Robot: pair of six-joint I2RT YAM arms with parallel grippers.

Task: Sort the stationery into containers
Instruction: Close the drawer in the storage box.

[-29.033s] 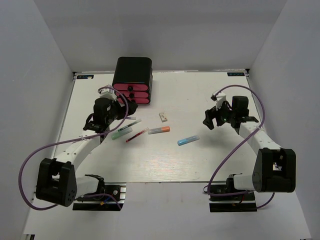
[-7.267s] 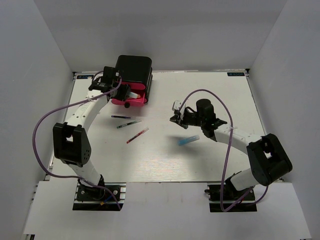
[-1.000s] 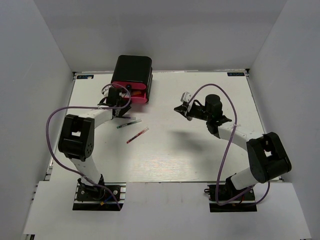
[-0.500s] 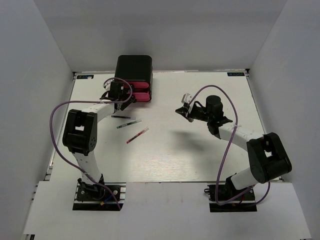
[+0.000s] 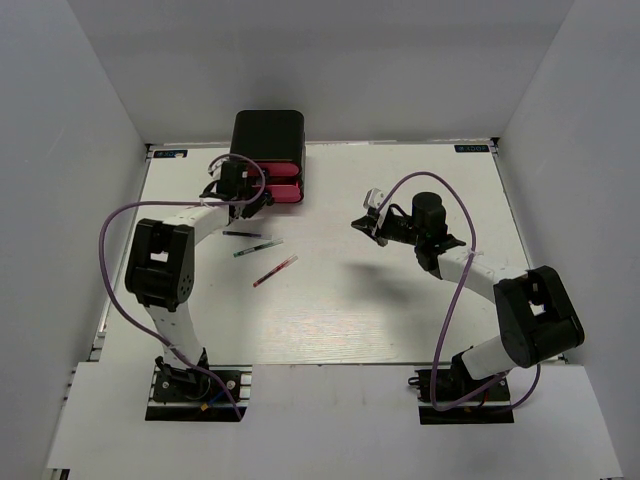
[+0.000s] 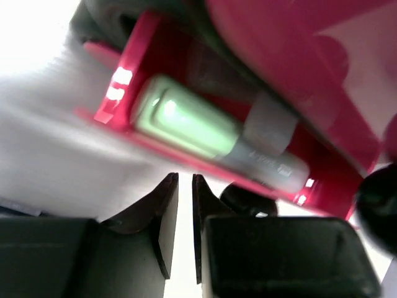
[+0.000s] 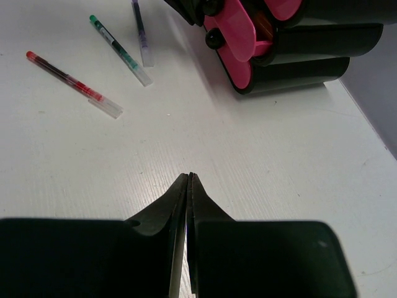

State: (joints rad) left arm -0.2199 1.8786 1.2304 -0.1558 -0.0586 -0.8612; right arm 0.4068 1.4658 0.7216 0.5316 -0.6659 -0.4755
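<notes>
**Left claw shifted up to the drawers; only pens still loose**

Top view: over the last second the left claw (image 5: 248, 200) has moved from just near of the drawer fronts to right against the pink drawers (image 5: 282, 191), which sit in the black box (image 5: 268, 135) at the far left of the surface (image 5: 400, 300). The markers and eraser seen loose in the oldest frame are off the surface. Three pens lie just near of the drawers: black pen (image 5: 243, 234), green pen (image 5: 258, 246), red pen (image 5: 274, 271), each apart from the others. The right claw (image 5: 360, 222) hangs mid-surface, well apart from the pens, and has barely changed.

Left wrist: the claw fingers are drawn almost together with a thin slit between them and nothing gripped. Just beyond them is an open drawer (image 6: 133, 59) with a mint marker (image 6: 186, 121) lying inside, its other end grey. A black knob (image 6: 248, 197) sits just past the fingertips.

Right wrist: the claw fingers are pressed together and empty, above bare surface. The pens and drawers lie far ahead, with one drawer front sticking out.
</notes>
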